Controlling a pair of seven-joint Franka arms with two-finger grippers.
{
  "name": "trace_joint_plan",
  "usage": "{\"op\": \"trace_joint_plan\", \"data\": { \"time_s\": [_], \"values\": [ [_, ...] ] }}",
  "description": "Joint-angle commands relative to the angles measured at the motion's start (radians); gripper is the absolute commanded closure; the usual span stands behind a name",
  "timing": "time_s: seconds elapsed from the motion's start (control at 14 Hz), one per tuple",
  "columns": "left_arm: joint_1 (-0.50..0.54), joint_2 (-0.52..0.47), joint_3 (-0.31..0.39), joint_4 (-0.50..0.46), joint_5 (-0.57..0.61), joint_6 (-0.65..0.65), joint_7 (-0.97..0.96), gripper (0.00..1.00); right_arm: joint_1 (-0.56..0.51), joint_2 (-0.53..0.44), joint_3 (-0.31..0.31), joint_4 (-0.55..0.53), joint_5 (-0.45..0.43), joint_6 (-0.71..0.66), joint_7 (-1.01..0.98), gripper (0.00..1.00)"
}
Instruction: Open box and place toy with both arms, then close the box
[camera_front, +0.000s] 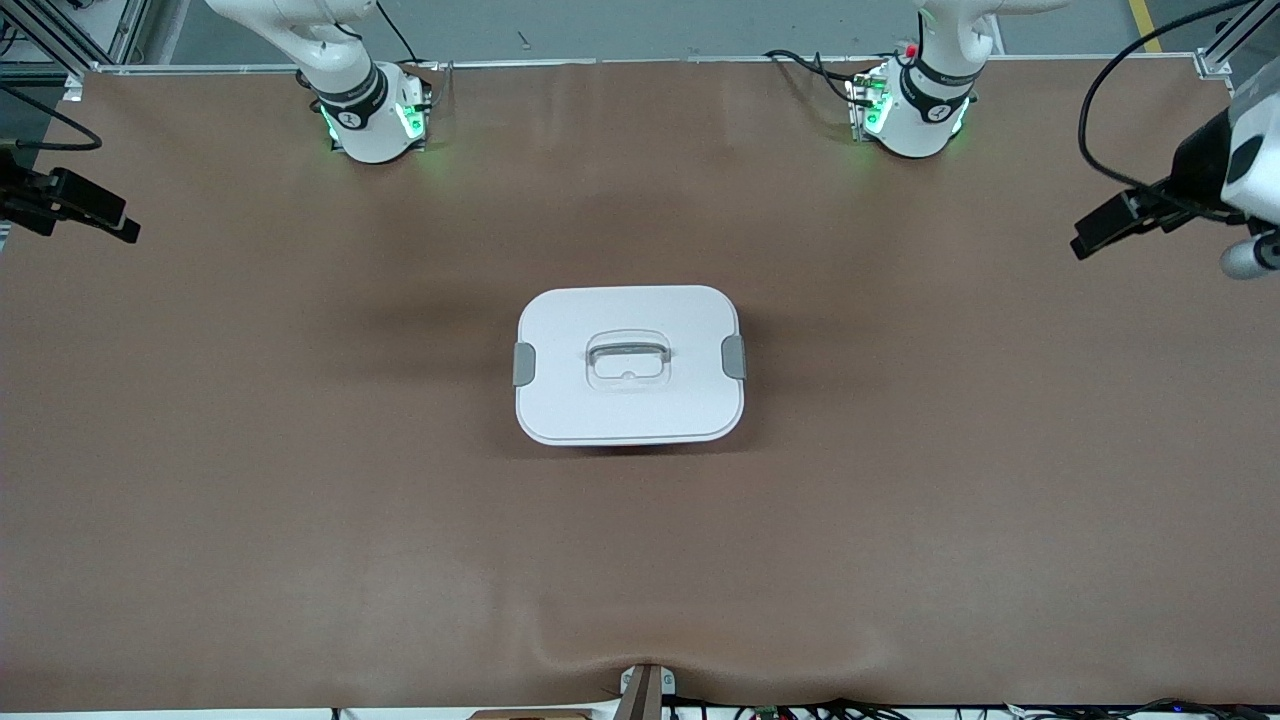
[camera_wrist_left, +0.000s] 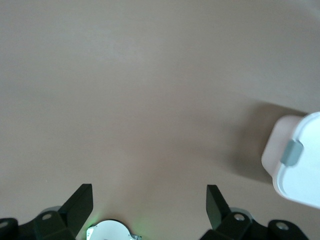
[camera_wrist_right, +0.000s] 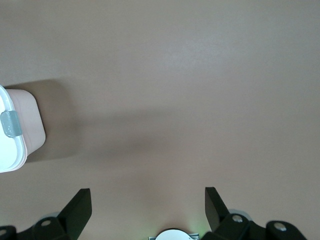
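The box sits shut in the middle of the table, with its white lid on, a grey clip at each end and a clear recessed handle. One end of it shows in the left wrist view and the other in the right wrist view. The toy is out of view. My left gripper is open and empty, high over bare table near its own base, apart from the box. My right gripper is open and empty, high over bare table near its own base.
The brown table mat spreads wide around the box. The right arm's base and the left arm's base stand along the table's edge farthest from the front camera. Black arm parts show at both ends of the table.
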Motion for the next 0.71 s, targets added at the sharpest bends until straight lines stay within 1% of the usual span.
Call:
{"op": "trace_joint_plan", "data": {
  "time_s": [0.0,0.21,0.36,0.64],
  "values": [
    [0.006,-0.047,0.024,-0.014,-0.031,-0.039,0.118,0.00,0.002,0.008,-0.003,0.018,0.011,-0.014,0.015,0.00],
    [0.006,-0.079,0.026,-0.017,-0.031,-0.046,0.288,0.00,-0.002,0.008,-0.003,0.021,0.011,-0.014,0.016,0.00],
    [0.006,-0.078,0.046,-0.025,-0.028,-0.047,0.363,0.00,-0.001,0.006,-0.003,0.021,0.009,-0.012,0.015,0.00],
    [0.006,-0.062,0.063,-0.048,-0.024,-0.050,0.384,0.00,0.000,0.006,-0.005,0.021,0.009,-0.012,0.015,0.00]
  ]
}}
